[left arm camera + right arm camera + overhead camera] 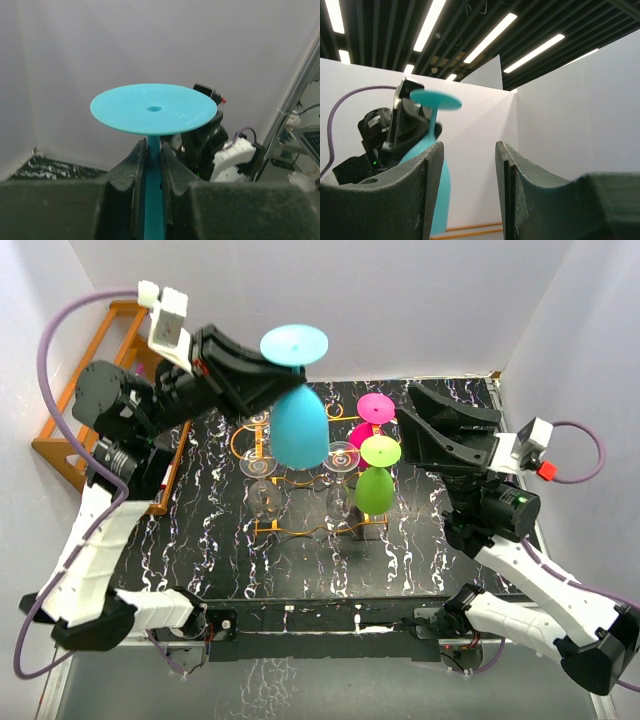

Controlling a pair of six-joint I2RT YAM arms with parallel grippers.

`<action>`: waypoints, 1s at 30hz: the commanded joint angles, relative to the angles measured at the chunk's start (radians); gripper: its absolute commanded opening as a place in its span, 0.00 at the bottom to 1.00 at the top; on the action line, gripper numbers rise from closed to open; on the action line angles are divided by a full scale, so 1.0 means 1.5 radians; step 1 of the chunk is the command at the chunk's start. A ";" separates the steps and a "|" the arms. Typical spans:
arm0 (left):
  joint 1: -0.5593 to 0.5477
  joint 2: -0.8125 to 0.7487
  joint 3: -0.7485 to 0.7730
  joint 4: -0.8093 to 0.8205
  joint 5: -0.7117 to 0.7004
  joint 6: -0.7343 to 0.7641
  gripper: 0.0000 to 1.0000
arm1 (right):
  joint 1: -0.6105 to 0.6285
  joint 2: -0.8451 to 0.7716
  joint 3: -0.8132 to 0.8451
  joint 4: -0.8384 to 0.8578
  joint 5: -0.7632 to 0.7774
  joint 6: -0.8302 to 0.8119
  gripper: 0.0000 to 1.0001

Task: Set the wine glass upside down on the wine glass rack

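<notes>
My left gripper [283, 373] is shut on the stem of a blue wine glass [298, 425], held upside down with its round foot on top, high above the orange-gold wire rack [262, 452]. In the left wrist view the jaws clamp the blue stem [154, 200] just under the foot [154, 108]. My right gripper [420, 412] is open and empty, raised at the right of the rack; its view shows the blue glass [431, 165] past its left finger [415, 195]. A green glass [376, 485] and a pink glass [372, 412] hang upside down on the rack.
Clear glasses [340, 462] hang in the rack's middle slots. A brown wooden shelf [80, 410] stands at the far left, behind my left arm. White walls close in the black marbled table [220, 550] on three sides.
</notes>
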 commanded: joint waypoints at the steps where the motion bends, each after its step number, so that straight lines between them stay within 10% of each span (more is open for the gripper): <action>1: -0.004 -0.090 -0.166 -0.060 0.023 0.033 0.00 | 0.003 -0.037 0.007 -0.055 0.016 -0.092 0.48; 10: -0.010 -0.256 -0.447 -0.064 0.057 0.094 0.00 | 0.004 -0.095 -0.011 -0.094 0.066 -0.161 0.49; 30: -0.019 -0.364 -0.680 -0.001 -0.021 0.178 0.00 | 0.004 -0.160 0.019 -0.237 0.084 -0.203 0.52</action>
